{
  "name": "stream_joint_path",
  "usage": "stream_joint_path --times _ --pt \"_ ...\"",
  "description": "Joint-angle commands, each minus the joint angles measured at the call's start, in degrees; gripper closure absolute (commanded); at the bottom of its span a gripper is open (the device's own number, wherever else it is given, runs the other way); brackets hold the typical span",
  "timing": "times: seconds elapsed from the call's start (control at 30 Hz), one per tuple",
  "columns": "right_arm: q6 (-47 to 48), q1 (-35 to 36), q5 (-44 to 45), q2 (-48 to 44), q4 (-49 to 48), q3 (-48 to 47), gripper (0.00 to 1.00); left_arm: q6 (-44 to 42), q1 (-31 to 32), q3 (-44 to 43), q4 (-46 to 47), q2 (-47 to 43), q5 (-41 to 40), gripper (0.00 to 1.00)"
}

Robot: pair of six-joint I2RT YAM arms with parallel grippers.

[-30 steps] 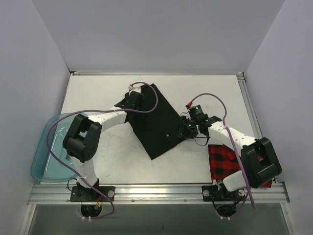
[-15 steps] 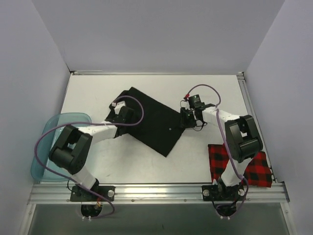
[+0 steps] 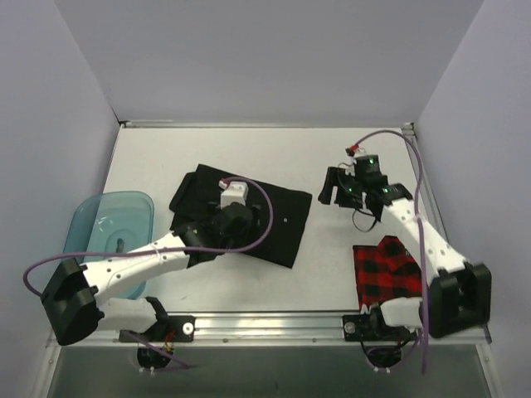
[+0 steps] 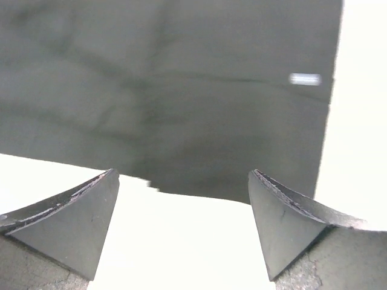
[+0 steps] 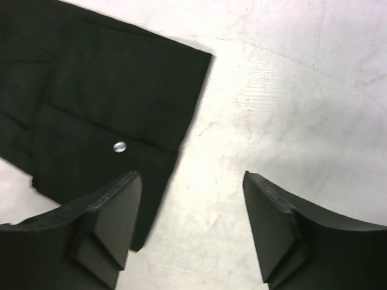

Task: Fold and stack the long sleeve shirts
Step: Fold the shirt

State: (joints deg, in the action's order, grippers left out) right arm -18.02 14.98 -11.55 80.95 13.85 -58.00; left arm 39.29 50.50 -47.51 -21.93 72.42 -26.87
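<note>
The black long sleeve shirt lies flat and folded in the middle of the table, bunched at its left end. One small white button shows on it. My left gripper hangs open over the shirt's near edge; in the left wrist view its fingers frame bare table with the black cloth just beyond. Open as well, my right gripper hovers just right of the shirt's right edge, holding nothing. The red-and-black checked shirt lies folded at the front right, partly under my right arm.
A translucent teal tub sits at the table's left edge, with my left arm crossing its near corner. Grey walls close in the table on three sides. A metal rail runs along the near edge.
Both grippers have opened and let go of the black shirt, which now lies folded flat. My left gripper has moved toward the front right. The right gripper has moved right, off the cloth.
</note>
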Motion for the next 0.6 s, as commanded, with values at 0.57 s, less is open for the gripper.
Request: stream_joint_path --times 0.57 --pt "-19.0 -5.3 3.5 -43.6 16.9 20.3 0.0 -27.5 29.8 -22.9 -0.1 31.0 -16.1 0.14"
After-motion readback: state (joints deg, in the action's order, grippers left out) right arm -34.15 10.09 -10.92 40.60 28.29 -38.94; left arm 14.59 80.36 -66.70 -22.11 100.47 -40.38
